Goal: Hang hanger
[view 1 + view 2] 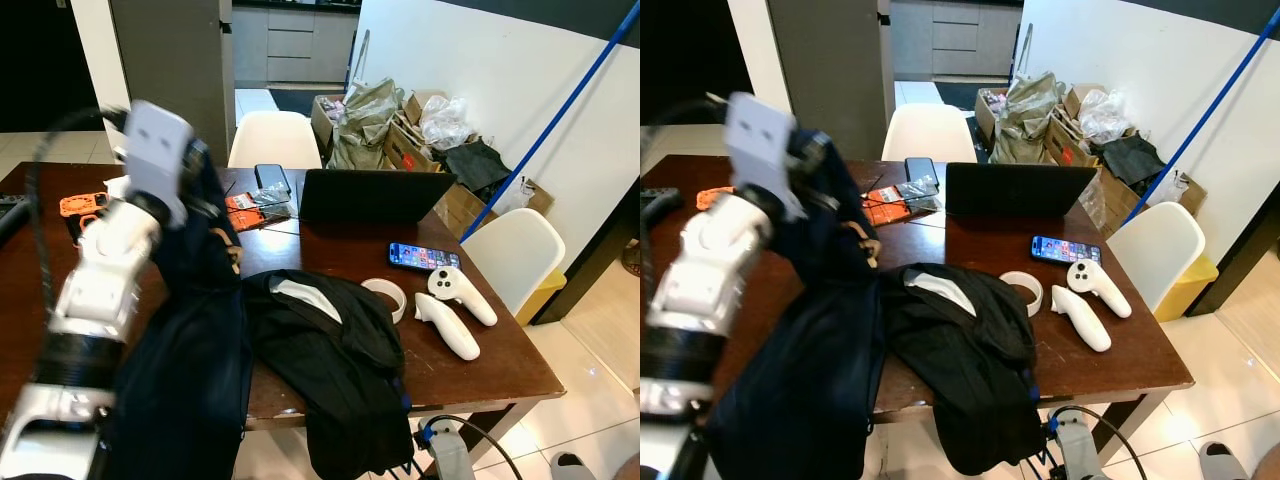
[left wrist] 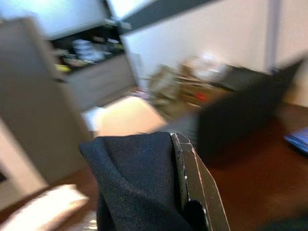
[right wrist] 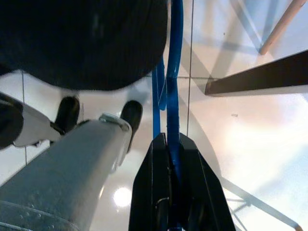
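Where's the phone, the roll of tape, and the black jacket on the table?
phone (image 1: 424, 256), left eye view, middle of its lit screen.
roll of tape (image 1: 385, 295), left eye view, its white rim.
black jacket (image 1: 330, 350), left eye view, middle of the crumpled cloth.

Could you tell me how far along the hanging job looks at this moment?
Done: the left tool has a dark navy garment lifted above the table; the cloth drapes down past the edge. In hand: that garment, pressed against a finger in the left wrist view. Left: no rail or hook is visible, so nothing is hung yet. A black garment lies on the table. The right tool hangs low, shut on a blue hanger.
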`<state>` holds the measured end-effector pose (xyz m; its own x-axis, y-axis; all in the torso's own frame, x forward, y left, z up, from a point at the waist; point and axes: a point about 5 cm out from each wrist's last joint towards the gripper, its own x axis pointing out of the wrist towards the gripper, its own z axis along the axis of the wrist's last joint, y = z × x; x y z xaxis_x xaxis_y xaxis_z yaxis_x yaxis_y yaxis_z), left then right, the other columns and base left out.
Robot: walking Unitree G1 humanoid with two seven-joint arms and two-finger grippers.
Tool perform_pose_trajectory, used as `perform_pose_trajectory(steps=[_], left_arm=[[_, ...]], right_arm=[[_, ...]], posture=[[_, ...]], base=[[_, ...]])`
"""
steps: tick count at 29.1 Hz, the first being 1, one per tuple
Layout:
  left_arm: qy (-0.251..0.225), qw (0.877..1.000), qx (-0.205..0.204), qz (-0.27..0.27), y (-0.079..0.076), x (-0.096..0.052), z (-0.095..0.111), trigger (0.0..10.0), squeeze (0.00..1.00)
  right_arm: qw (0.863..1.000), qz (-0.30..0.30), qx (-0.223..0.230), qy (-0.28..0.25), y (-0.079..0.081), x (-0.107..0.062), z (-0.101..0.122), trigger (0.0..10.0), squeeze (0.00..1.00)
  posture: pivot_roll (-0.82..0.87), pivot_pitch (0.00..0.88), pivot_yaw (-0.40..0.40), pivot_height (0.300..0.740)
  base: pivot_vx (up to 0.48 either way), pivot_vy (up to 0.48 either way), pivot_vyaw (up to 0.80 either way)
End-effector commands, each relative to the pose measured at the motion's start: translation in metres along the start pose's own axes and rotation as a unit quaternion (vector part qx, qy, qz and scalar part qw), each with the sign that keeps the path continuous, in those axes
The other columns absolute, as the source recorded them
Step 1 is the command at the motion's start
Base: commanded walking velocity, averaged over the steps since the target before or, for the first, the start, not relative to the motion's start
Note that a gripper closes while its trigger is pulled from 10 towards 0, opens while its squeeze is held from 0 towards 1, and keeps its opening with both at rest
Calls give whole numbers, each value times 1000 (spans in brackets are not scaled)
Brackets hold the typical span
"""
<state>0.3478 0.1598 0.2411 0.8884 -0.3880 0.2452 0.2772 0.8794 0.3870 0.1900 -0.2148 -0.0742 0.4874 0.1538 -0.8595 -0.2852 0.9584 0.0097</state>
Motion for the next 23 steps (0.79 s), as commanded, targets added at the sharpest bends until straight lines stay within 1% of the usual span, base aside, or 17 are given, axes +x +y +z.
perform_pose_trajectory(steps=[1,4,5,6,7,8,9,10,11,12,13,15,18,19,21,22,23], left_arm=[[-3,1000,2,-27,-9,0,0,10000,0],[-3,999,4,-34,-11,-1,-1,10000,0],[11,998,20,-65,-19,-4,-8,10000,0],[73,990,49,-110,-28,-12,-31,10000,0],[73,990,49,-110,-28,-12,-31,10000,0],[104,985,59,-127,-31,-17,-42,10000,0],[131,981,59,-133,-31,-22,-50,10000,125],[162,974,59,-147,-33,-29,-61,10000,1000],[190,967,58,-160,-34,-36,-69,10000,1000],[190,967,58,-160,-34,-36,-69,10000,1000],[223,956,58,-182,-38,-46,-78,10000,1000],[229,953,57,-188,-37,-50,-78,10000,1000],[213,958,52,-182,-30,-54,-70,10000,1000],[197,964,38,-172,-25,-54,-63,10000,1000],[197,964,38,-172,-25,-54,-63,10000,1000],[169,972,11,-165,-19,-53,-52,10000,1000],[130,977,-30,-164,-12,-54,-36,10000,1000]], right_arm=[[1000,-8,-14,13,-4,-1,-2,10000,0],[1000,-8,-17,15,-4,-1,-2,10000,0],[999,-11,-23,19,-4,-1,-3,10000,0],[999,-14,-27,23,-5,-1,-3,10000,0],[999,-14,-27,23,-5,-1,-3,10000,0],[999,-14,-28,24,-5,-1,-4,10000,0],[999,-14,-28,24,-5,-1,-4,10000,0],[999,-15,-29,25,-5,-2,-4,10000,0],[999,-15,-30,25,-5,-2,-4,10000,0],[999,-15,-30,25,-5,-2,-4,10000,0],[999,-15,-31,26,-5,-2,-4,10000,0],[999,-15,-32,26,-5,-2,-4,10000,0],[999,-15,-33,27,-6,-2,-4,10000,0],[999,-16,-33,27,-6,-2,-4,10000,0],[999,-16,-33,27,-6,-2,-4,10000,0],[999,-16,-34,28,-6,-2,-4,10000,0],[999,-16,-34,28,-6,-2,-4,10000,0]], posture=[[90,0,-79,740],[90,0,-79,740],[89,0,-78,740],[89,0,-76,740],[89,0,-76,740],[88,0,-75,740],[87,0,-74,740],[86,0,-75,740],[86,0,-75,740],[86,0,-75,740],[85,0,-75,740],[85,0,-75,740],[85,0,-77,740],[85,0,-78,740],[85,0,-78,740],[85,0,-78,740],[88,0,-78,740]], base=[[0,0,0],[0,0,0],[0,0,0],[0,0,0],[0,0,0],[0,0,0],[0,0,0],[0,0,0],[0,0,0],[0,0,0],[0,0,0],[0,0,0],[0,0,0],[0,0,0],[0,0,0],[0,0,0],[0,0,0]])
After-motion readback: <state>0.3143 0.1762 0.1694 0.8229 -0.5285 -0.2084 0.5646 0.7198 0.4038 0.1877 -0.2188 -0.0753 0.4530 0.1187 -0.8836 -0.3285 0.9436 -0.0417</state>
